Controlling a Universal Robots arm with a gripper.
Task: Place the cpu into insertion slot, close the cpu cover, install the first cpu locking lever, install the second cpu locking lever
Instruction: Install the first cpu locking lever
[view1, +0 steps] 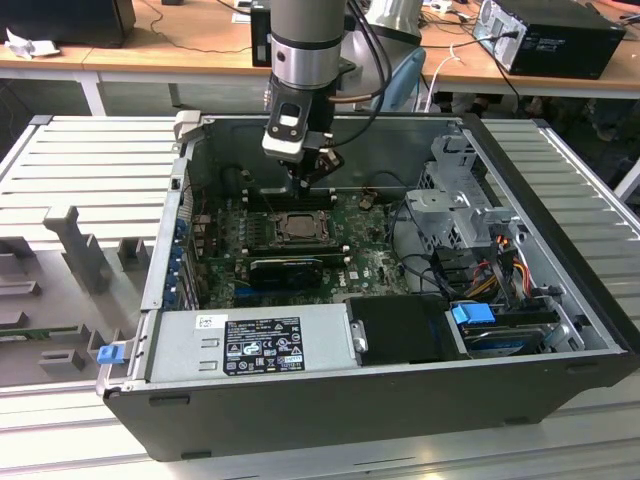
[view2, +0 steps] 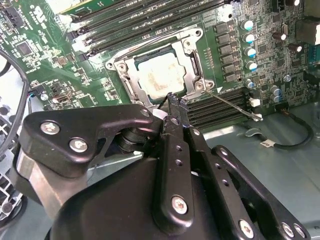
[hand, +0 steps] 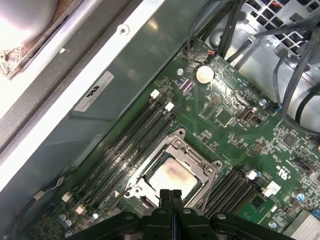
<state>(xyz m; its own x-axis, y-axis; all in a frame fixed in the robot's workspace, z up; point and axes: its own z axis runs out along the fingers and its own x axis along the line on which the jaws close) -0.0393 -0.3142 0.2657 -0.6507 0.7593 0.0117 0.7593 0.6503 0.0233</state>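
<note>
Above the socket (view1: 297, 228), in the exterior view, the gripper (view1: 312, 180) hangs inside an open computer case (view1: 400, 400) on a ribbed metal table (view1: 90, 160) (wooden desks (view1: 180, 45) beyond). In the second wrist view the chip (view2: 159, 77) sits in the socket with the cover (view2: 192, 67) down, and one lever (view2: 232, 103) beside the socket seems unlatched. In the first wrist view the fingers (hand: 164, 200) press together at the socket's edge, apparently empty.

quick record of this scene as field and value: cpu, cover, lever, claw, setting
cpu: seated in the insertion slot, grey top showing
cpu cover: down over the cpu
locking lever: thin rod running out from the socket corner across the memory slots; whether it is latched cannot be told
claw: shut, tips at the cover's edge
setting: open computer case
</note>
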